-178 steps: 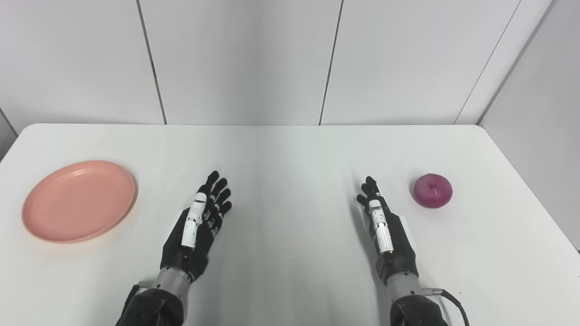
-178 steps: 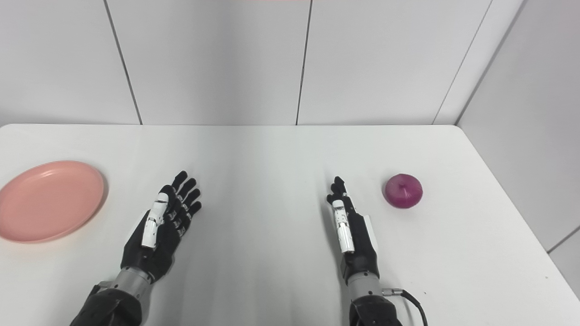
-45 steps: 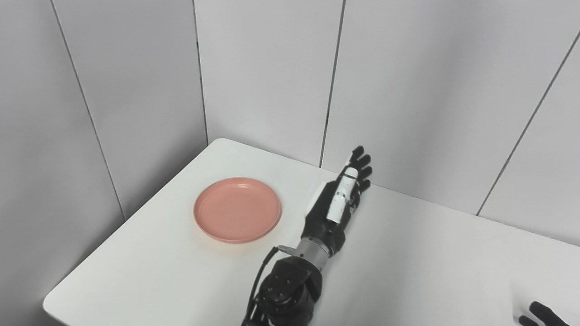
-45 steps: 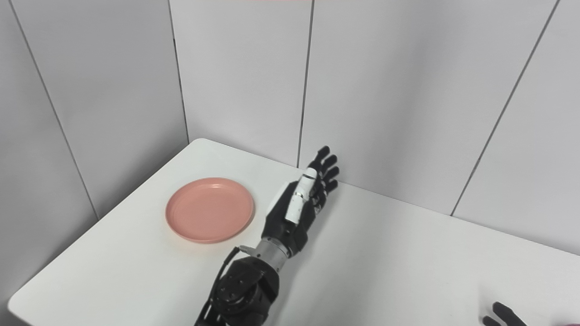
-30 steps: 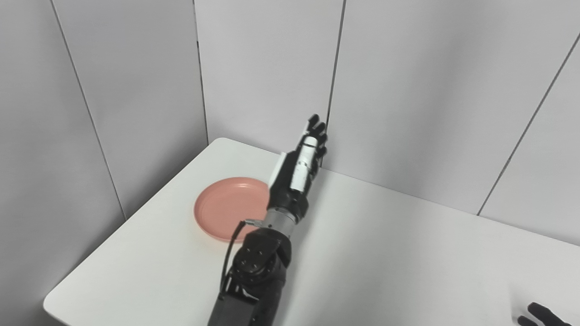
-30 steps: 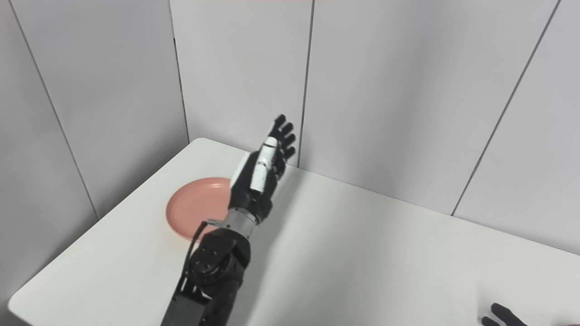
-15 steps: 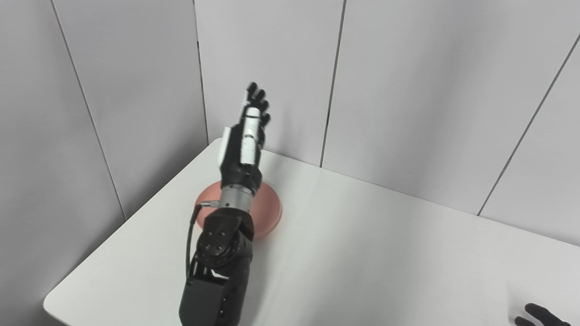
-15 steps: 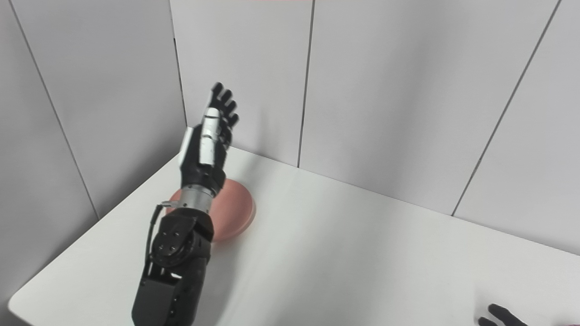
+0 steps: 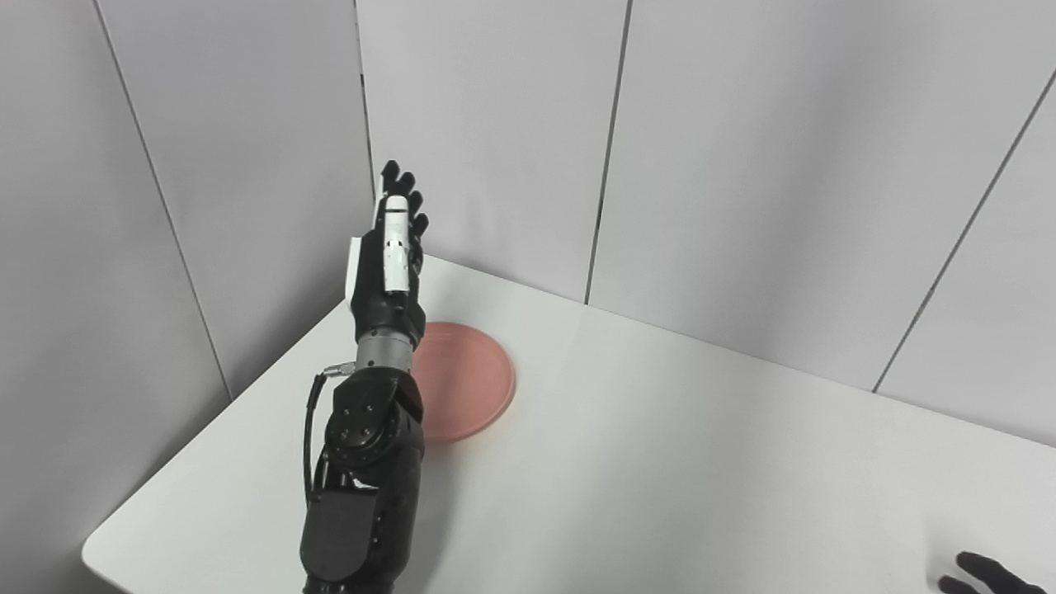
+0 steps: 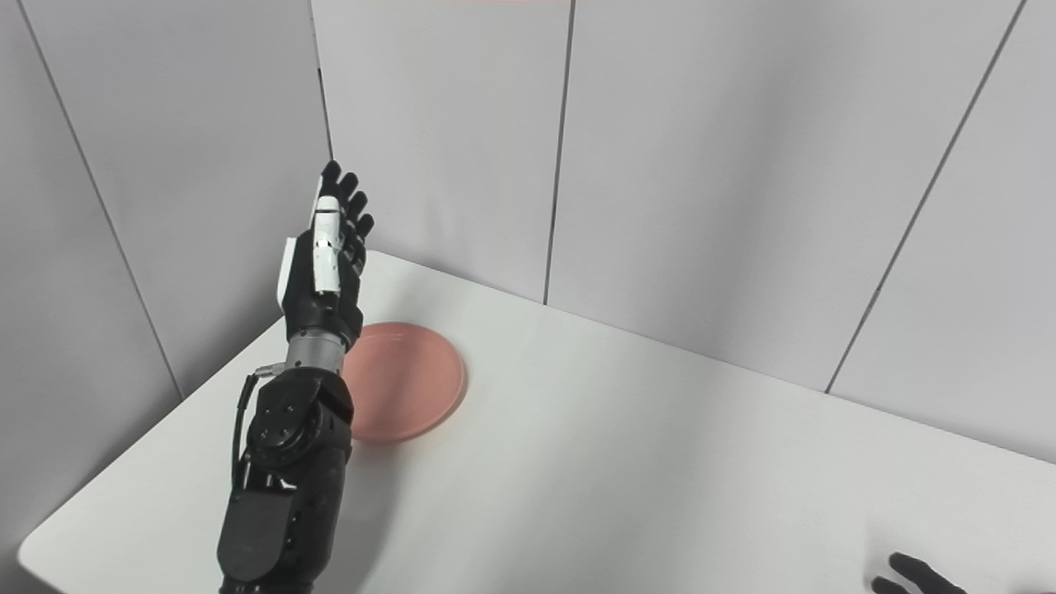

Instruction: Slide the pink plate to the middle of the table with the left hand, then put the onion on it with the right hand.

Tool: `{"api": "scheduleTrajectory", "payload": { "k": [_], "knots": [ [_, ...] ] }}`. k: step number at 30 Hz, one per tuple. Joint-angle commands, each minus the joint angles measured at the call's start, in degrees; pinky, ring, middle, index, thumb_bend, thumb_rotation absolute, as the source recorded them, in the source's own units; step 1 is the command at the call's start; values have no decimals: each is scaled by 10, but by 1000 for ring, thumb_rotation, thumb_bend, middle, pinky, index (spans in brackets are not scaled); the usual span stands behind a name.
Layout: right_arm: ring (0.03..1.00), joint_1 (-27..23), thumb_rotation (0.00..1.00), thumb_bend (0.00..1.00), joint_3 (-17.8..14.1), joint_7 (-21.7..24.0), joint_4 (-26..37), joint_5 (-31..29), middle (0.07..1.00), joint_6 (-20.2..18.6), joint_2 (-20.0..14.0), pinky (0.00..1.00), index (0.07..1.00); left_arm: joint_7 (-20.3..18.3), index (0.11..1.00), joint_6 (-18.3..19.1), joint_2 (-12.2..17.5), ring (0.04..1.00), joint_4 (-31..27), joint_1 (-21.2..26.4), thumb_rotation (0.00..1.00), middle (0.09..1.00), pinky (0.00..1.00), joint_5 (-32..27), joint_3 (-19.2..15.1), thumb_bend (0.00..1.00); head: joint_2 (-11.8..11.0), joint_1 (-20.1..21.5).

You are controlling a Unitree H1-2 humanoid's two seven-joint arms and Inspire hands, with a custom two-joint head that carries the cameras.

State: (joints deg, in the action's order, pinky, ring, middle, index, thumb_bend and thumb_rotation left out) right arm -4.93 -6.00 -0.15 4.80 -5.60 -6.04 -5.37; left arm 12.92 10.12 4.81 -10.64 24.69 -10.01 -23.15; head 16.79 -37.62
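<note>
The pink plate [image 9: 466,379] lies on the white table [image 9: 660,462] near its far left corner; my left forearm hides its left part. My left hand [image 9: 389,252] is open, fingers straight and pointing up, raised above the table over the plate's left side, not touching it. It also shows in the right eye view [image 10: 327,247], with the plate [image 10: 408,384] to its right. Only the fingertips of my right hand [image 9: 982,575] show at the bottom right corner, resting low by the table. The onion is out of view.
Grey wall panels [image 9: 742,165] stand close behind the table and along its left side. The table's left edge [image 9: 214,412] runs just left of my left arm.
My left arm has swung left across the plate, from its right side to over its left side. The hand stays open and raised. The plate has not moved.
</note>
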Motion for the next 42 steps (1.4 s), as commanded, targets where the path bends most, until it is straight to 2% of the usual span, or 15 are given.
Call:
{"api": "scheduleTrajectory", "payload": {
  "k": [1, 9, 16, 21, 22, 23, 25, 30, 33, 42],
  "knots": [
    [646, -10, 800, 335, -1, 3, -1, -3, 723, -1, 0, 253, 623, 4, 972, -32, 18, 991, -5, 20, 1000, 988, 984, -6, -5, 372, 0, -1],
    [661, -10, 813, 338, 2, 0, 10, 1, 736, -17, 0, 225, 634, 18, 966, -39, 40, 975, 26, 14, 1000, 978, 969, -10, -34, 394, 0, -3],
    [650, -10, 805, 312, 3, 0, 14, 4, 728, -22, -1, 208, 627, 14, 963, -61, 52, 975, 57, 7, 1000, 980, 985, -35, -53, 361, 1, -5],
    [630, -12, 794, 316, 0, 3, 3, 1, 709, -12, -3, 214, 608, 10, 961, -72, 60, 984, 73, 3, 1000, 986, 990, -50, -62, 362, 1, -5],
    [613, -12, 426, 416, -1, 3, 2, 0, 693, -11, -4, 222, 538, 10, 964, -72, 62, 988, 75, 2, 1000, 989, 995, -54, -63, 366, 2, -6],
    [607, -12, 301, 450, -1, 3, 2, 0, 688, -11, -4, 225, 515, 11, 965, -71, 63, 991, 77, 1, 1000, 992, 998, -57, -65, 368, 2, -6],
    [604, -12, 198, 478, 0, 4, 4, 0, 687, -13, -4, 220, 495, 17, 969, -64, 66, 991, 79, -1, 1000, 992, 997, -56, -67, 368, 3, -6],
    [596, -10, 171, 485, 0, 1, 13, 1, 680, -23, -4, 224, 490, 18, 967, -68, 72, 978, 94, -10, 1000, 977, 1000, -57, -69, 357, 5, -6],
    [591, -9, 171, 486, -1, 6, 5, -3, 676, -14, -9, 225, 490, 18, 961, -68, 75, 974, 108, -15, 1000, 971, 994, -58, -71, 346, 6, -6],
    [581, -10, 170, 485, -2, 5, 6, -1, 665, -17, -12, 223, 489, -1, 964, -79, 80, 983, 157, -28, 1000, 981, 986, -90, -72, 329, 9, -8]
  ]
}}
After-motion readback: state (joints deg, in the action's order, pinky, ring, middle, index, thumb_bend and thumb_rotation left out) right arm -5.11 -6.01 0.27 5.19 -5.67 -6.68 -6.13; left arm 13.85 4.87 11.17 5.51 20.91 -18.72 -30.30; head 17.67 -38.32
